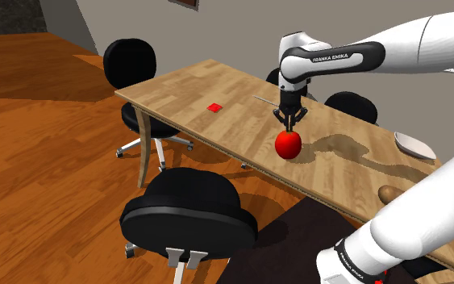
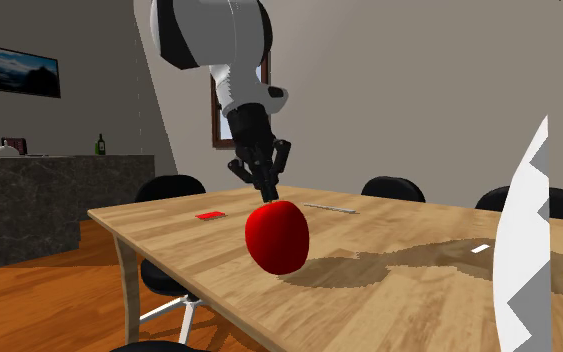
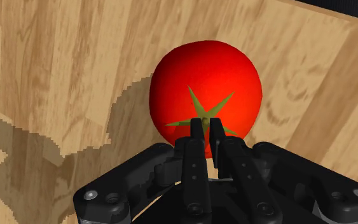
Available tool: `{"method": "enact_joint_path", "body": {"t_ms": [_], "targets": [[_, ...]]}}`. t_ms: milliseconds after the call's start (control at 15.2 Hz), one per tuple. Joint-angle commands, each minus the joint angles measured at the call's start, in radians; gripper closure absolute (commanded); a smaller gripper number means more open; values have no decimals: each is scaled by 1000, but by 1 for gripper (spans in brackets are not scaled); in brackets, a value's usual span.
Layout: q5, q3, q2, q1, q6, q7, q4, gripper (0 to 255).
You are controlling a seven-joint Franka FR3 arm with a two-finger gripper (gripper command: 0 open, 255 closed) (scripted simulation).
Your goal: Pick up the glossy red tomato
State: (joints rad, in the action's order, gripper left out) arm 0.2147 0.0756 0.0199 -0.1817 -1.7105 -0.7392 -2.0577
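Note:
A glossy red tomato (image 1: 288, 144) with a green star-shaped calyx sits near the middle of the long wooden table (image 1: 193, 97). My black gripper (image 1: 290, 121) comes straight down on its top. In the wrist view the two fingers (image 3: 197, 130) are pinched close together at the calyx of the tomato (image 3: 222, 70). In the second exterior view the gripper (image 2: 268, 192) meets the top of the tomato (image 2: 277, 236), which leans a little. I cannot tell whether the tomato rests on the table (image 2: 389, 300) or hangs just above it.
A small flat red square (image 1: 214, 106) and a thin grey utensil (image 1: 267, 100) lie farther along the table. A white dish (image 1: 414, 145) and a brown object (image 1: 389, 194) are near the stand's end. Black chairs (image 1: 186, 211) line both sides.

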Motion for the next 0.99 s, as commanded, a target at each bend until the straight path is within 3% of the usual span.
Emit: {"method": "enact_joint_path", "body": {"t_ms": [0, 264, 924], "targets": [[0, 0, 0, 0, 0, 0, 0, 255], [-1, 1, 1, 1, 0, -1, -2, 255], [-6, 2, 32, 2, 127, 24, 97, 255]]}}
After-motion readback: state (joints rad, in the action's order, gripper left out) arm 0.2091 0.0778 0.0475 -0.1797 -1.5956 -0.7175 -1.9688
